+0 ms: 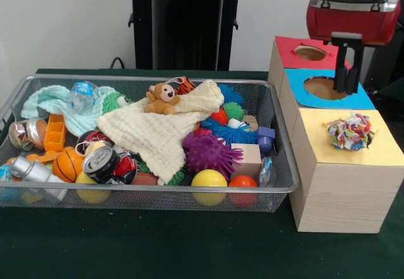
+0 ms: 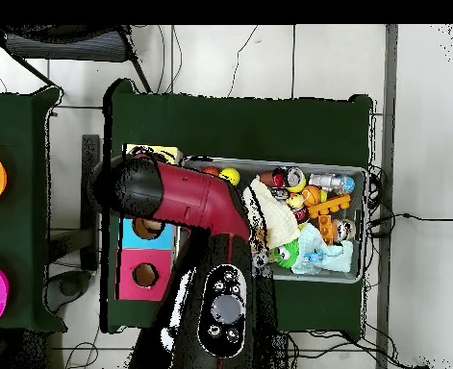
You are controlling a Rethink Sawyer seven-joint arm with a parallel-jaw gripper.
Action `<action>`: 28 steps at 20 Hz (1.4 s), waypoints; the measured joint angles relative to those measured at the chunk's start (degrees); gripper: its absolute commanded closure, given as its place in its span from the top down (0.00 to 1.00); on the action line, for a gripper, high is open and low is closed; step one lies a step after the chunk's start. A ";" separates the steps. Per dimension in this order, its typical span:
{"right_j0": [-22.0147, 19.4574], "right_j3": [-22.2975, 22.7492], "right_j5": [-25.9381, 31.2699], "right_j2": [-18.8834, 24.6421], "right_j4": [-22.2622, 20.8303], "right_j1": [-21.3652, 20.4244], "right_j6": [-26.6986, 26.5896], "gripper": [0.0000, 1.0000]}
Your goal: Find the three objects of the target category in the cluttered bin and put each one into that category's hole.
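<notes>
The wire mesh bin stands on the left of the table, full of toys; it also shows in the overhead view. One dotted cloth lies bunched on the yellow card top, covering its hole. No other dotted cloth shows in the bin. My gripper hangs empty over the blue-topped box, just behind the yellow box, with its fingers shut. In the overhead view the arm hides the gripper.
A cream waffle cloth with a small teddy bear on it covers the bin's middle. A mint-green cloth lies at its back left. Spiky balls, cans and balls surround them. The red-topped box is farthest back.
</notes>
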 measured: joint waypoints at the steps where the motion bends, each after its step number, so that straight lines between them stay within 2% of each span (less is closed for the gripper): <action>1: -0.18 0.18 -0.21 0.02 0.00 0.06 0.00 0.00; 11: -1.00 2.40 -1.43 0.42 0.42 0.97 0.00 0.00; 21: -1.17 5.22 -2.95 2.65 1.77 1.25 0.00 0.00; 28: -1.31 6.57 -7.70 4.44 3.10 1.47 0.00 0.00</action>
